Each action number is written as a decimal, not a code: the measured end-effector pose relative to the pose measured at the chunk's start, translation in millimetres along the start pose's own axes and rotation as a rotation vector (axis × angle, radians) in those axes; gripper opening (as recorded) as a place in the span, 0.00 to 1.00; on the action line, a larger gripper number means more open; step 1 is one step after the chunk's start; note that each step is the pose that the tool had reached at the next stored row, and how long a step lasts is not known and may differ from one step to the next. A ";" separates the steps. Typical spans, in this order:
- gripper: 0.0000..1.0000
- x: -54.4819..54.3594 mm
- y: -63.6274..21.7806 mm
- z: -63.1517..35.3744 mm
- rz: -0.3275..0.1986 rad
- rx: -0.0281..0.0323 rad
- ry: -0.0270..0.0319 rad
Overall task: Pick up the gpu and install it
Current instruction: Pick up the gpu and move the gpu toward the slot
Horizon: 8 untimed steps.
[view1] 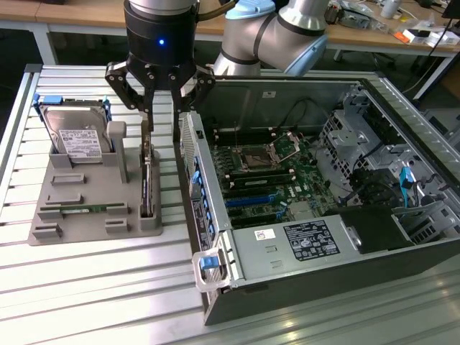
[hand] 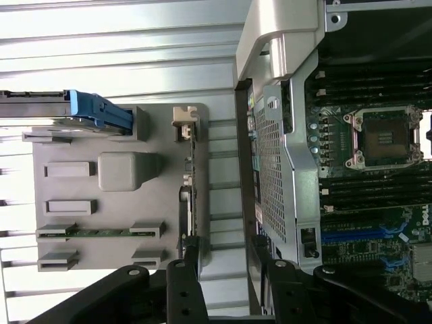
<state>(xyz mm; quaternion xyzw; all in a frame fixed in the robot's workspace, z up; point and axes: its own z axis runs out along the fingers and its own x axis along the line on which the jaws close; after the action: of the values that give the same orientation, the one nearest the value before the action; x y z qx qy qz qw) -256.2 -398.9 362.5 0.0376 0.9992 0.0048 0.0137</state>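
One open gripper over the upright gpu

Exterior view: the gripper (view1: 162,135) hangs from the arm (view1: 273,36) above the right edge of a grey holder (view1: 86,188) that lies on the slatted table (view1: 93,287). Its jaws are spread wide and hold nothing. The gpu (view1: 146,188) stands on its long edge in a slot along the side of the holder nearest the computer case (view1: 309,93). One of the fingers (view1: 149,123) is in line with the top of the card, and the other hangs over the gap between holder and case. Whether the first finger touches the card cannot be told. Towards the exterior view's left, a hard drive (view1: 77,140) with a white label and blue frame leans upright in the holder. A green memory stick (view1: 79,209) lies flat in a low slot. The case is open, and its motherboard (view1: 266,172) shows with a bare processor socket (view1: 257,158).

Wrist view: the gripper (hand: 226,246) again shows its jaws well apart, with bare table slats between them. One fingertip (hand: 192,253) lies over one end of the gpu (hand: 190,182), which is seen edge-on as a thin dark line along the rim of the holder (hand: 162,202). The other is just beside the case's perforated wall (hand: 270,175). The memory stick (hand: 101,232) and the hard drive's blue frame (hand: 101,111) sit further across the holder.
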 end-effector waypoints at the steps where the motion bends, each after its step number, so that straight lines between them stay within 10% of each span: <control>1: 0.42 0.1 0.0 0.2 0.000 0.0001 0.0002; 8: 0.42 0.7 -0.1 2.8 0.000 0.0000 0.0001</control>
<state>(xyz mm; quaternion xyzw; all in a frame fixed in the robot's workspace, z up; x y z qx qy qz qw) -256.8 -398.9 359.6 0.0376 0.9992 0.0047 0.0137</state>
